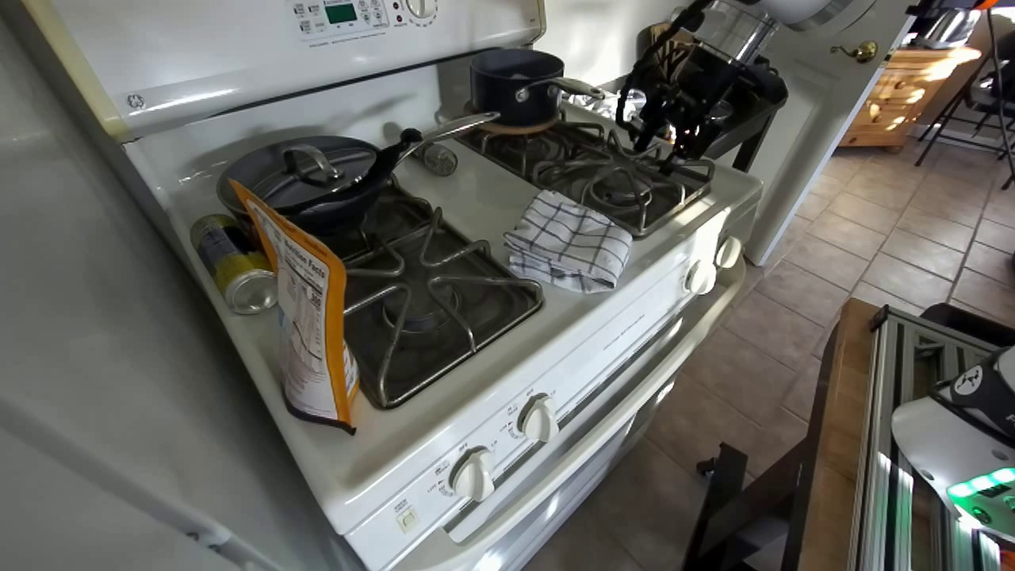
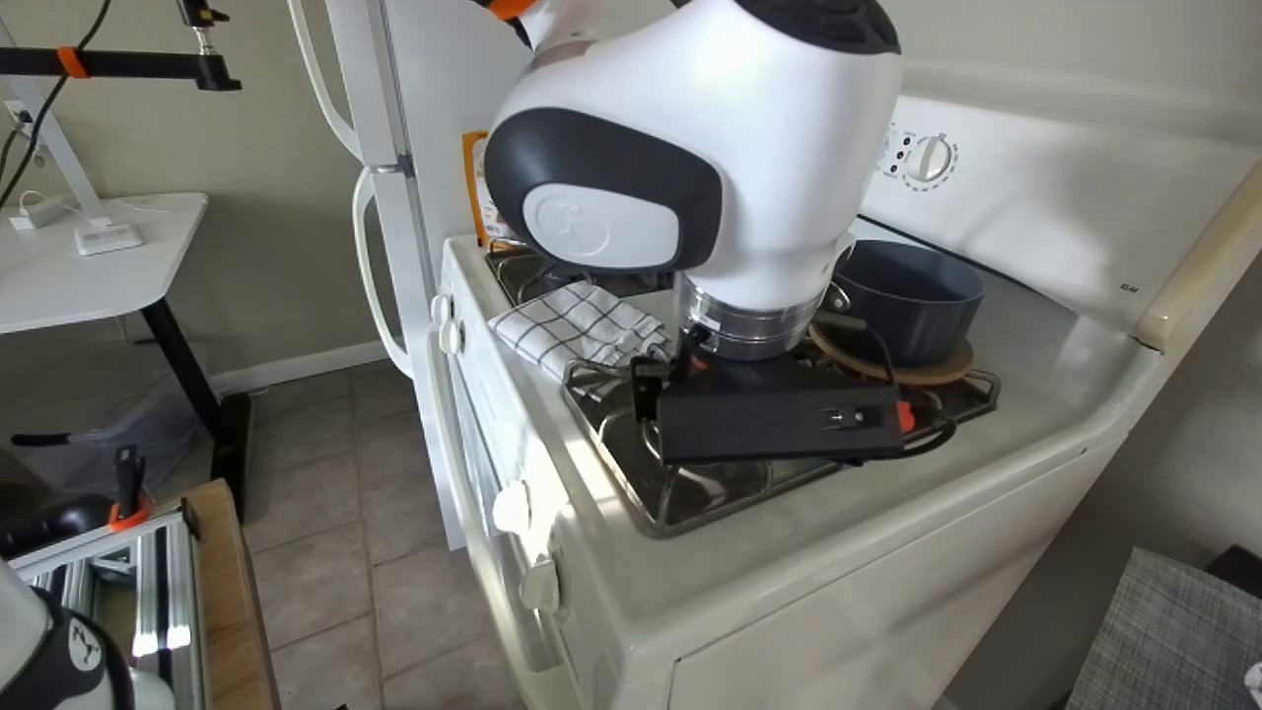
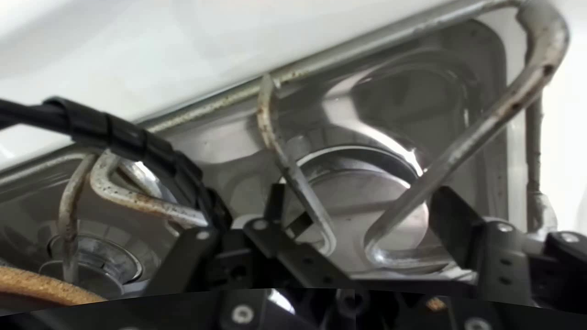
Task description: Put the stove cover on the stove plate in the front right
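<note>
Stove cover (image 3: 458, 153): laid over the stove plate (image 3: 362, 183), near right (near = knob side). Bars aimed at the open centre, frame run along the recess; flush seating can't be confirmed.
Stove plate: shiny drip pan and cap seen below the bars. Looks covered as asked; a seating check is probably what's left.
Claw (image 3: 360, 195): fingers (image 3: 451, 220) set well apart, bars visible in the gap, none pinched as far as seen. Spread is judged to be meant for straddling; a bar could be snagged on a lift.
Pot (image 2: 912, 296): set on a cork trivet (image 2: 951, 369), far right, likely to be kept off the metal. Handle pointed toward the arm (image 2: 769, 128); could be bumped.
Cloth (image 1: 567, 238): folded, parked left of the cover, near side. Touching it or just beside, can't be told.
Pan (image 1: 329, 174): lidded, far left; handle turned right, presumably so it isn't caught from the near side.
Pouch (image 1: 305, 317): stood upright, near left.
Can (image 1: 234, 266): laid on its side, beyond the pouch.
Bench (image 1: 492, 186): white glossy cooktop, knobs (image 1: 539, 419) set in the near face.
Room: tiled floor (image 1: 737, 381) near, white door (image 1: 813, 119) at right, daylit in patches.
</note>
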